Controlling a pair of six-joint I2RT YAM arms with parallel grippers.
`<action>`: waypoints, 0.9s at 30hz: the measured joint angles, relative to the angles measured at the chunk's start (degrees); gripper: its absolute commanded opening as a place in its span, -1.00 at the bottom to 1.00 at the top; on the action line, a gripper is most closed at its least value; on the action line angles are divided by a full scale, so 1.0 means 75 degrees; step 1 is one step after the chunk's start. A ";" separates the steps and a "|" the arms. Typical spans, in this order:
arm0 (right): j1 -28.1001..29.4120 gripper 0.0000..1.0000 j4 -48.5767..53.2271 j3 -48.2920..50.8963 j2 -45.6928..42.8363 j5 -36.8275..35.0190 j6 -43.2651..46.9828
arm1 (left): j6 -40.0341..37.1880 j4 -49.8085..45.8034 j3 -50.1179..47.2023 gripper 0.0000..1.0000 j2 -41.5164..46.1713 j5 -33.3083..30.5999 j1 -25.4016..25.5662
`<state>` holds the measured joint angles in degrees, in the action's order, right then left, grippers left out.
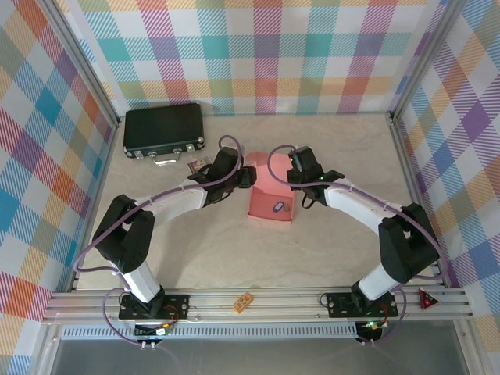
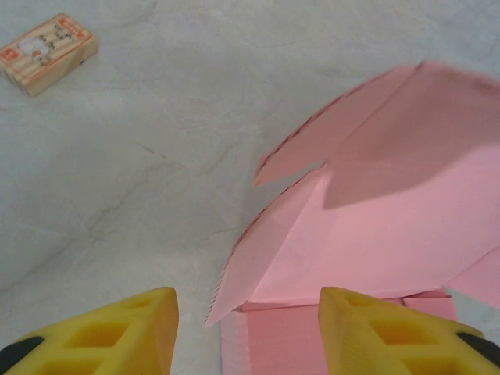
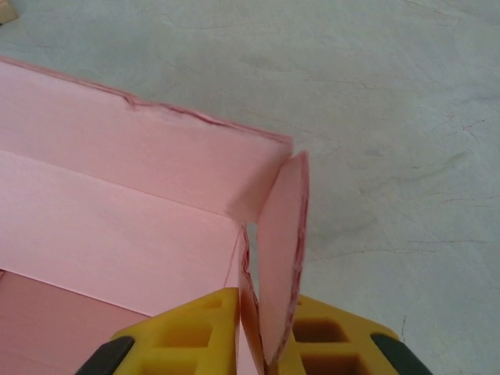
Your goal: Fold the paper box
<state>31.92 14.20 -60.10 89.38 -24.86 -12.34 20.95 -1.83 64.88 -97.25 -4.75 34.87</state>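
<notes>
The pale marbled table [image 1: 234, 258] carries a black case [image 1: 164, 129] at its far left, and that case is the marker for the rest. Right of the case and somewhat nearer the arms lies the paper box [image 1: 272, 199], salmon-pink card partly raised, with its base flat on the table and a wall and side flaps standing. The left gripper [image 1: 237, 176] hangs just right of the case and a little nearer, at the box's left edge. In the left wrist view its jaws stand well apart over a corner of the box and hold nothing, and a loose flap leans just beyond them. The right gripper [image 3: 266, 332] sits farther right of the case, across the box. Its jaws are almost closed with an upright side flap sandwiched between them, which reads as a pinch on the card. The card looks thin and very light. It will likely buckle if squeezed mid-panel, spring back at its scored folds and slide on the smooth table. It is best held near a flap's root while the base is pressed down. A small blue item [image 1: 277, 207] lies in the box. A printed wooden block [image 2: 48, 53] rests on bare table.
</notes>
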 measured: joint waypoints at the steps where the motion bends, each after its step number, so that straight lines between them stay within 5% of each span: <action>1: 0.0000 -0.57 0.0035 -0.0003 0.0000 0.0003 0.0076 | -0.0119 -0.0082 0.0105 0.12 0.0000 0.0085 -0.0032; 16: -0.0297 -0.03 0.1037 -0.0790 0.0000 0.1151 0.0662 | -0.2151 -0.1480 0.1539 0.27 -0.0816 0.2410 -0.1020; 27: -0.1029 0.04 0.1632 -0.0883 0.0035 0.2425 0.0831 | -0.2742 -0.2122 0.2017 0.15 -0.1259 0.3092 -0.1084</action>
<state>24.21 26.44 -66.72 89.65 -6.68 -6.11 0.38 -17.74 80.01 -106.69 18.44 26.74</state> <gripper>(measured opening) 0.516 0.580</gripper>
